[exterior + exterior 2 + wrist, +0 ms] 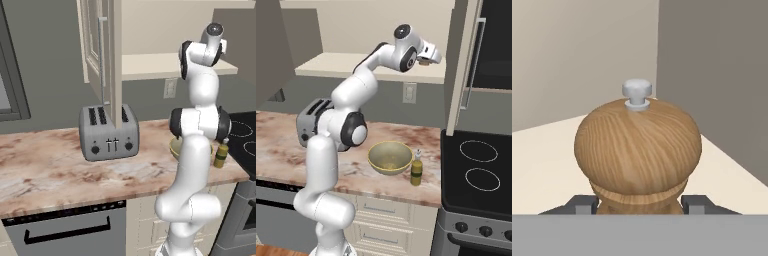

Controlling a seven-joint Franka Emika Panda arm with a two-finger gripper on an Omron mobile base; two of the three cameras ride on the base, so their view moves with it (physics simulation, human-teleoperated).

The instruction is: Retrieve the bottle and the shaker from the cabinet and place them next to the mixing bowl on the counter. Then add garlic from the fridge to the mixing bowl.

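The brown wooden shaker (638,150) with its small metal knob stands on the beige shelf of the cabinet (331,65), close to the right inner wall. My gripper (639,204) is shut on the shaker's neck, with a dark fingertip (587,204) pressed against each side. In the right base view the gripper (431,57) reaches over the shelf's right end, and a sliver of the shaker (426,63) shows under it. The olive-yellow bottle (416,169) stands upright on the counter (281,135), just right of the mixing bowl (389,158). The fridge and the garlic are out of view.
The open cabinet door (102,50) with its bar handle hangs above a grey toaster (109,131). A second open door (463,65) stands right of the gripper. The black stovetop (478,170) borders the counter on the right, beside the bottle.
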